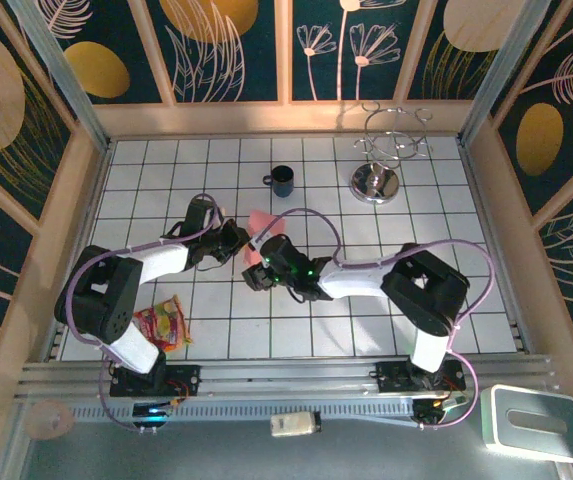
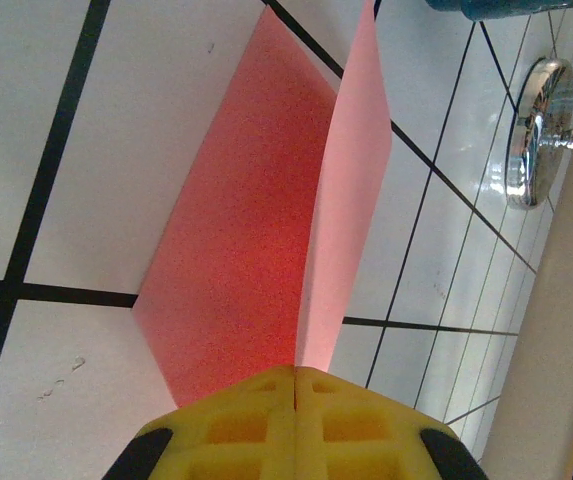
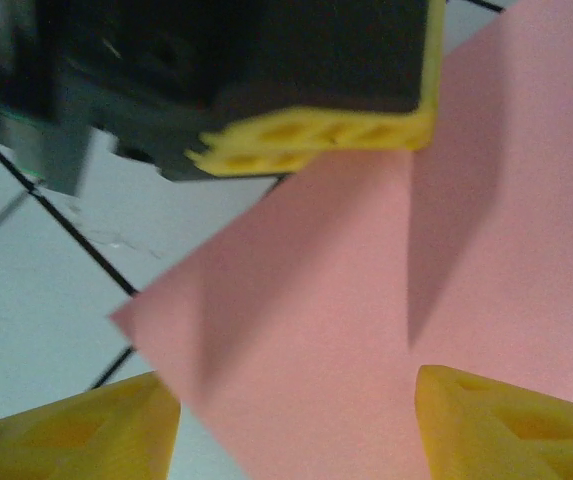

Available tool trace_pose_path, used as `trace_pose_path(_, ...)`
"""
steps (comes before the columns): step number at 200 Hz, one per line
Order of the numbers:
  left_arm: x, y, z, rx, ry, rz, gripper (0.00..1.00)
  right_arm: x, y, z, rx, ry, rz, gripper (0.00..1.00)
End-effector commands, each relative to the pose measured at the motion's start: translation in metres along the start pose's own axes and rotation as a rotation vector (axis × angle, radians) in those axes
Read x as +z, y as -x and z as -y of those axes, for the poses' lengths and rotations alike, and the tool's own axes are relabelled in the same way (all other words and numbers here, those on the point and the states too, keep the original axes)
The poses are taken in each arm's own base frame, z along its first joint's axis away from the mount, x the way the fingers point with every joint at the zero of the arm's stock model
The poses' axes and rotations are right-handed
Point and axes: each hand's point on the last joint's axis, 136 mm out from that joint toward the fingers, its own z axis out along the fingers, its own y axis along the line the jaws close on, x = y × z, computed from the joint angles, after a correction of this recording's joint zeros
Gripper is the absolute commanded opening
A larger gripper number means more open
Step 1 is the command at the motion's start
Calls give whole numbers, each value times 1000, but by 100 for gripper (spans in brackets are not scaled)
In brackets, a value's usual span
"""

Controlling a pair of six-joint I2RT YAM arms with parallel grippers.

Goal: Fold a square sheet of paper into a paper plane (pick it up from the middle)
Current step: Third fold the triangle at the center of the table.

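Folding seems midway: the paper plane [image 2: 236,230], one flap flat on the tabletop [image 2: 86,150] and one raised, is pinched at its crease by the left claw [image 2: 296,372]. The right claw [image 3: 291,425] hangs spread over it. The next move probably calls for pressing the raised flap down.

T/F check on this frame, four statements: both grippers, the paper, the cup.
1. The left gripper is clamped on the paper plane. True.
2. The right gripper is shut on the paper. False: its fingers stand wide apart, with the sheet unpinched between them.
3. One flap of the paper stands up along a crease. True.
4. The dark cup lies beside the snack packet. False: it sits farther back, left of the metal stand; the packet is by the left arm's base.
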Motion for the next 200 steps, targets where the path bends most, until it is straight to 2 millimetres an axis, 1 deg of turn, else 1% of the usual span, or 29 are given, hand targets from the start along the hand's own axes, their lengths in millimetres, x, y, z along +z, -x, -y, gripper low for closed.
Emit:
trace_pose_path(1, 2, 6, 4, -11, -15, 11, 0, 6, 17, 10, -47, -85, 65, 64)
trace_pose_path(17, 2, 6, 3, -11, -11, 11, 0, 2, 24, 17, -51, -122, 94, 62)
trace_pose_path(45, 3, 7, 1, -10, -1, 11, 0, -16, 41, 22, -40, -136, 175, 60)
trace_pose_path(59, 5, 6, 1, -11, 0, 7, 0, -23, 45, 22, -39, -125, 197, 58)
trace_pose_path(71, 5, 7, 0, -11, 2, 6, 0, -24, 44, 22, -45, -117, 198, 56)
trace_pose_path(95, 7, 7, -1, -12, 5, 3, 0, -20, 42, 17, -62, -91, 180, 53)
trace_pose_path(149, 7, 7, 0, -10, 6, 4, 0, -11, 36, 11, -76, -62, 144, 38)
trace_pose_path(180, 6, 7, 1, -9, 3, 3, 0, -8, 33, 7, -84, -42, 125, 31)
trace_pose_path(200, 5, 8, 2, -9, 1, 6, 0, -7, 31, 6, -86, -33, 114, 23)
